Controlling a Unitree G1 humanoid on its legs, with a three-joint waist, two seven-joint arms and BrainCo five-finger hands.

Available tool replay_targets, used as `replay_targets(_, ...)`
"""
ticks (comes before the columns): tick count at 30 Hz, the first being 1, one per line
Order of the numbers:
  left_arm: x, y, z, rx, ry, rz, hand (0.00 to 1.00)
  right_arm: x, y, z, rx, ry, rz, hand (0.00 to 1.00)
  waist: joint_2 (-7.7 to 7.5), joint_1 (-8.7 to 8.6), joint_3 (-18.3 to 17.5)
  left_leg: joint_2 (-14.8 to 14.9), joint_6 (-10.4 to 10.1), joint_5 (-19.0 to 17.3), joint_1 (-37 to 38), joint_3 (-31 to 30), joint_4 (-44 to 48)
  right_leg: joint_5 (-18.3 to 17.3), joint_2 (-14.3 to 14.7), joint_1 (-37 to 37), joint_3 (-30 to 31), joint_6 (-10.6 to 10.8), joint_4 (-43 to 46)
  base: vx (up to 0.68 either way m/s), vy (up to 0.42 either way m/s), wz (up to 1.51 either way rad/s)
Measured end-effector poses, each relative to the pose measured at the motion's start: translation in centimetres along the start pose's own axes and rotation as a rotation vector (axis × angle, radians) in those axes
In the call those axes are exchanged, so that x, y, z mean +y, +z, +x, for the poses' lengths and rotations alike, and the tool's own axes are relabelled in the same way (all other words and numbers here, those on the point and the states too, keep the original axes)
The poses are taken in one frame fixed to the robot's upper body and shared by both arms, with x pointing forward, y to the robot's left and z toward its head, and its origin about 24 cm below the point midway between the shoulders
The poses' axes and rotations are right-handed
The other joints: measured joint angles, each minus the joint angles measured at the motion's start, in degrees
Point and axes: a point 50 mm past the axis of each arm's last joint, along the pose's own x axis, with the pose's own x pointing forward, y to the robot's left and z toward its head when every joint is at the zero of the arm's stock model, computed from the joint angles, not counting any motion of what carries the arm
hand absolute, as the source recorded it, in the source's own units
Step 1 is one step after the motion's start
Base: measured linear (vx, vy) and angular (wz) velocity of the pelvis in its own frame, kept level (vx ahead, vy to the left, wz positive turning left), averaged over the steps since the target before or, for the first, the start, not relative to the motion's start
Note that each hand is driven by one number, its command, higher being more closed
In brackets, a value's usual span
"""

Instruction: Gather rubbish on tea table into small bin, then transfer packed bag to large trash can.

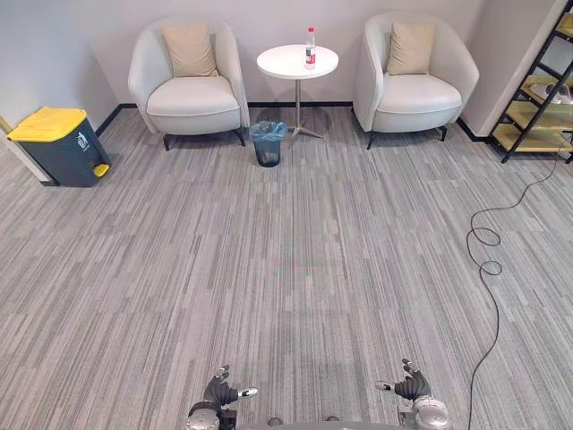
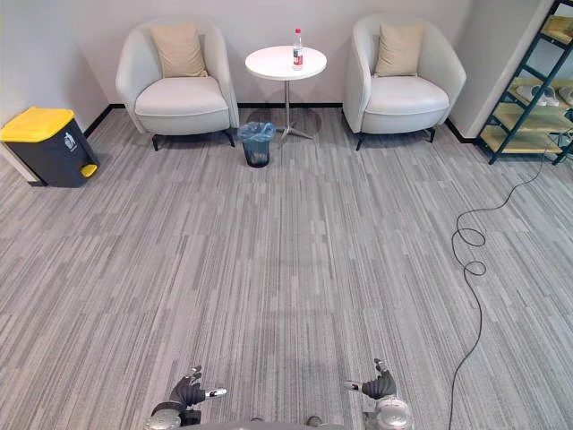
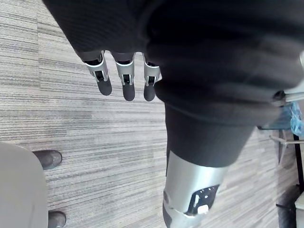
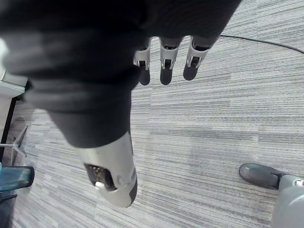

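Carpet [image 1: 295, 260], grey and striped, spreads across the left eye view. Far across it the round white tea table [image 1: 285, 63] stands between the left armchair [image 1: 188, 85] and the right armchair [image 1: 416, 81], a bottle [image 1: 311, 47] upright on top. The small bin [image 1: 268, 143], lined with a blue bag, sits on the floor just in front of the table. The large trash can [image 1: 61, 145], dark with a yellow lid, stands by the left wall, well apart.

Over to the right eye view: a shelf [image 2: 528, 90] at the far right, the left hand [image 2: 188, 391] and the right hand [image 2: 378, 387] low at the near edge.

Left wrist view: fingers [image 3: 124, 78] hang straight and loose above the carpet, holding nothing.

Right wrist view: fingers [image 4: 164, 64] likewise relaxed, spread and empty.
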Motion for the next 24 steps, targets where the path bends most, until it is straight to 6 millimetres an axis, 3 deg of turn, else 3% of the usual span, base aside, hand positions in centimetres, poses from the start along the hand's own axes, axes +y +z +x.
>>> replay_targets(24,1.8,-1.5,-0.5,0.044,0.078,-0.122,0.0,-1.9,-0.5,0.0,0.028,-0.086,0.153,0.0,-0.2,0.03,0.24,-0.03,0.34,0.18,0.58,0.92,-0.99,0.02,0.04,-0.04,0.62,-0.02,-0.85,-0.02,-0.006,-0.01)
